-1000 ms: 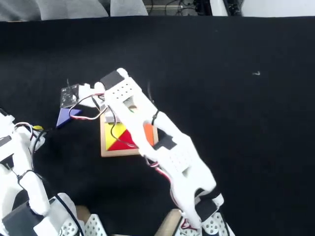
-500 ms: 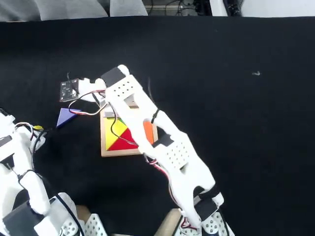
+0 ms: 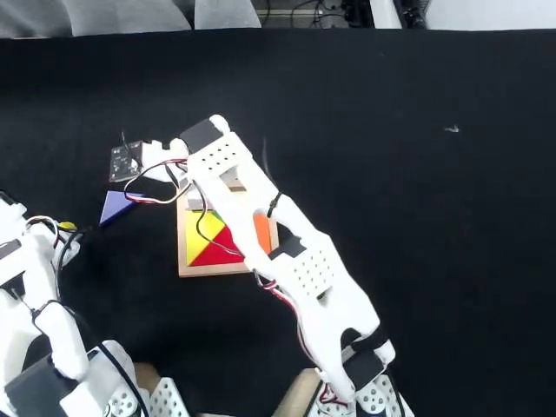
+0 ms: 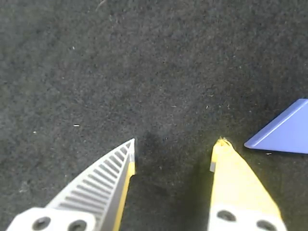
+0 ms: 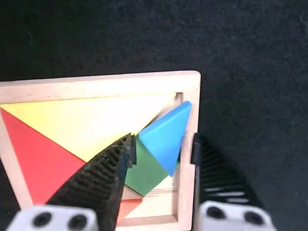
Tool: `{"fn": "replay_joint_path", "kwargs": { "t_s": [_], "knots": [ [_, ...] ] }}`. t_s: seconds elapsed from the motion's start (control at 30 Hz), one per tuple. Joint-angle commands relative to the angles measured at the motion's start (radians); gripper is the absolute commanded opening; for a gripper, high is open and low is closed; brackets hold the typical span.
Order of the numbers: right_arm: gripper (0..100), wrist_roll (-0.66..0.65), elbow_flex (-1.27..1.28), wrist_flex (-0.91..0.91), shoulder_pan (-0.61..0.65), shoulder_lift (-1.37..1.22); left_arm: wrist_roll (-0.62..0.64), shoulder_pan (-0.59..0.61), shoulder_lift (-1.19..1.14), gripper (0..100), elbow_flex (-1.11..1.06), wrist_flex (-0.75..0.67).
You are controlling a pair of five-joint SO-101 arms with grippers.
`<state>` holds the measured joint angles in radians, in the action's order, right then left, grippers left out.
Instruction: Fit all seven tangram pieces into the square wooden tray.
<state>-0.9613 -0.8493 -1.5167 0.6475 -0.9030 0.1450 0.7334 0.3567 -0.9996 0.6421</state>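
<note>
We see our right pincer point(image 5: 162, 142) letting go of the blue triangle point(image 5: 166, 132) between its tips, tilted over the tray point(image 5: 96, 80) corner; our left pincer point(image 4: 176, 142) gapes, violet triangle point(image 4: 284, 129) just beside it

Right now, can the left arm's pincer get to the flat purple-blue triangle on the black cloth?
Probably yes. The left pincer is open over bare black cloth, and the flat purple-blue triangle piece lies just beside it, nothing between them.

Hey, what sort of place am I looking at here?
Probably a robotics lab bench: white robot arms over a black-covered table, a wooden puzzle tray, and cables along the back edge.
</note>
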Motion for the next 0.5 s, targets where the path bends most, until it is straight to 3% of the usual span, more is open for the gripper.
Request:
{"fn": "replay_joint_path", "kwargs": {
  "t_s": [0.0, 0.1, 0.27, 0.47],
  "knots": [
    [21.1, 0.015, -0.054, -0.005, -0.012, 0.025, -0.003, -0.005, 0.009, 26, 0.004, -0.015],
    [19.1, 0.017, -0.102, -0.006, -0.037, 0.036, -0.003, -0.005, 0.009, 26, 0.004, -0.015],
    [1.1, 0.109, -0.194, 0.0, -0.087, 0.033, -0.003, -0.005, 0.009, 26, 0.004, -0.015],
    [1.1, 0.143, -0.197, 0.034, -0.086, -0.062, -0.003, -0.005, 0.005, 26, 0.002, -0.037]
  ]
}}
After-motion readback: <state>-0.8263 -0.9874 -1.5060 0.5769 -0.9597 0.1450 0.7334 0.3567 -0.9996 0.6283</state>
